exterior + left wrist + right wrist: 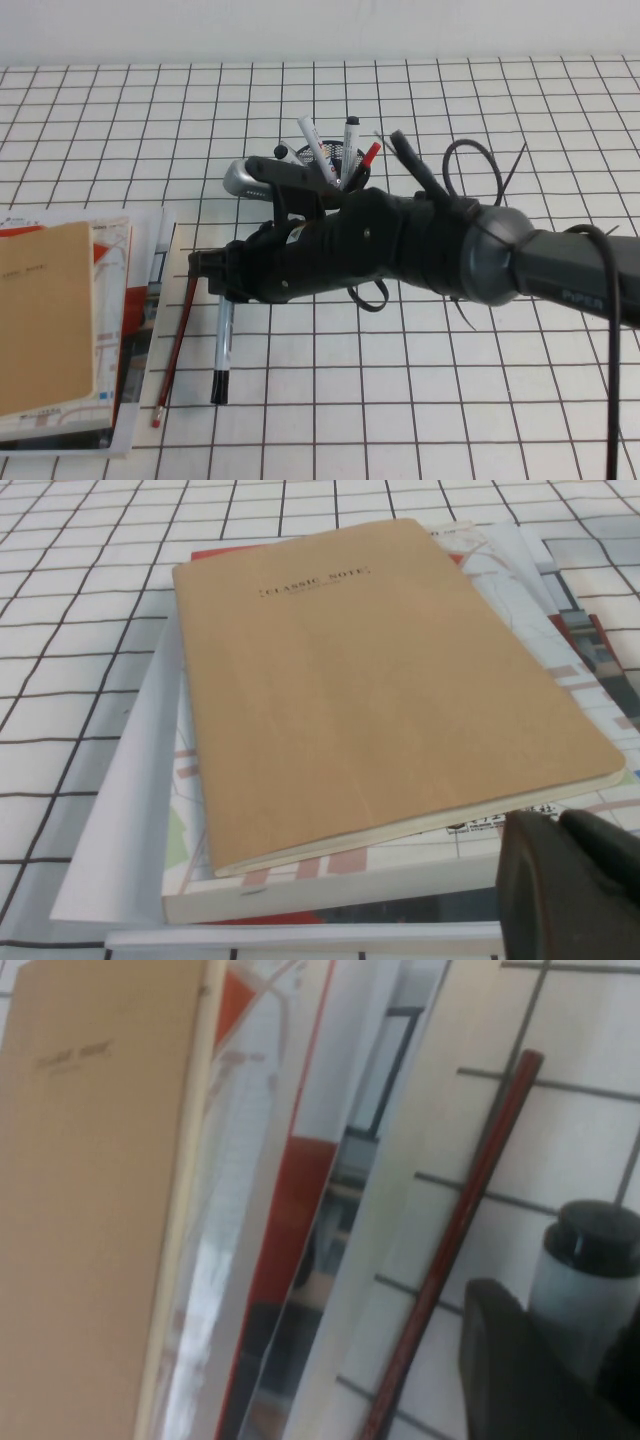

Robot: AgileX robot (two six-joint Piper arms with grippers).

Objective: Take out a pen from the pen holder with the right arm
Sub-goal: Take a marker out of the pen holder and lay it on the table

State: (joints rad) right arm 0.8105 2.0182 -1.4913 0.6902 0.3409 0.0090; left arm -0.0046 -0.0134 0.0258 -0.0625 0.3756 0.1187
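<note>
A black mesh pen holder [346,160] stands at mid-table, partly behind my right arm, with several pens sticking out of it, among them a white marker [314,144] and a red pen [369,154]. My right gripper [222,282] reaches left of the holder and is shut on a white marker with a black cap [220,350]. The cap end points toward the table's near edge, low over the surface. In the right wrist view the marker [585,1275] sits beside a dark finger [500,1360]. My left gripper [560,825] hovers short of the brown notebook [370,670], shut and holding nothing.
A stack of a brown notebook [45,310] and booklets [135,330] lies at the left front. A dark red pencil [176,345] lies between the stack and the marker. A silver-grey part of my right arm sits left of the holder.
</note>
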